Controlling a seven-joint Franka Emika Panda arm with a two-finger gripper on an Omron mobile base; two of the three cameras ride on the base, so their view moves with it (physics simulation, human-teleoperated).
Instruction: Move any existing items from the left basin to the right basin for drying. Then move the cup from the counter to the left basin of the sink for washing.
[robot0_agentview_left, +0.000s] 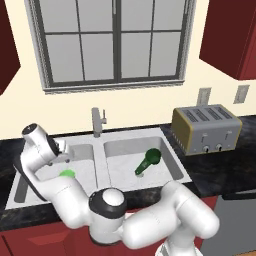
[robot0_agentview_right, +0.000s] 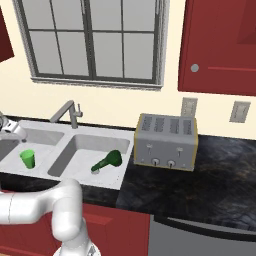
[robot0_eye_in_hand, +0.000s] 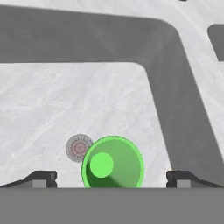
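Observation:
The bright light-green cup (robot0_agentview_left: 66, 173) (robot0_agentview_right: 28, 158) stands upright on the floor of the left basin (robot0_agentview_left: 84, 167) (robot0_agentview_right: 46, 141), beside its small round drain (robot0_eye_in_hand: 77, 147). My gripper (robot0_agentview_left: 66, 157) (robot0_eye_in_hand: 111, 179) hovers just above the cup (robot0_eye_in_hand: 113, 162), open, with its fingertips (robot0_eye_in_hand: 42, 178) spread wider than the rim and touching nothing. In the right basin (robot0_agentview_left: 120, 157) (robot0_agentview_right: 80, 147) lies the dark green bottle-like object (robot0_agentview_left: 148, 161) (robot0_agentview_right: 107, 161) on its side, wide end toward the back right.
A grey faucet (robot0_agentview_left: 96, 121) (robot0_agentview_right: 67, 112) rises behind the sink's divider. A silver toaster (robot0_agentview_left: 206, 129) (robot0_agentview_right: 166, 141) sits on the black counter (robot0_agentview_left: 227, 167) (robot0_agentview_right: 200, 175) right of the sink. My arm arcs over the sink's front edge.

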